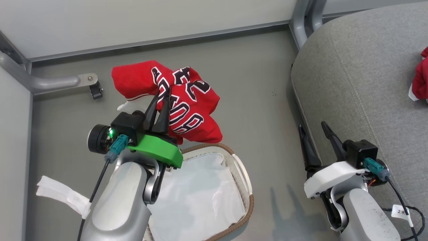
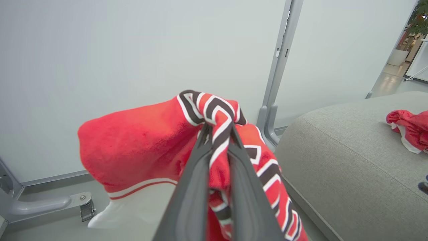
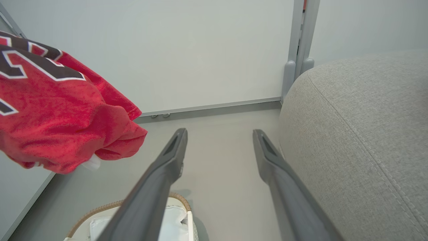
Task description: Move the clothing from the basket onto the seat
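Observation:
My left gripper (image 1: pixel 162 97) is shut on a red jersey (image 1: pixel 190 103) with black-and-white lettering, held in the air above the far end of the basket (image 1: pixel 245 174). In the left wrist view the fabric is pinched between the gripper's (image 2: pixel 217 130) dark fingers, and the jersey (image 2: pixel 133 144) droops to both sides. Only the white liner (image 1: pixel 200 197) shows inside the basket. The grey seat (image 1: pixel 361 83) lies to the right, with another red garment (image 1: pixel 421 80) on it. My right gripper (image 1: pixel 312 127) stands open and empty beside the seat's edge (image 3: pixel 361 134).
White wall panels and a grey metal post (image 1: pixel 302 20) close off the far side. A metal leg with a caster (image 1: pixel 95 88) juts in at the left. A white cloth strip (image 1: pixel 60 194) sticks out from my left arm's cable at the lower left. Bare grey floor separates basket and seat.

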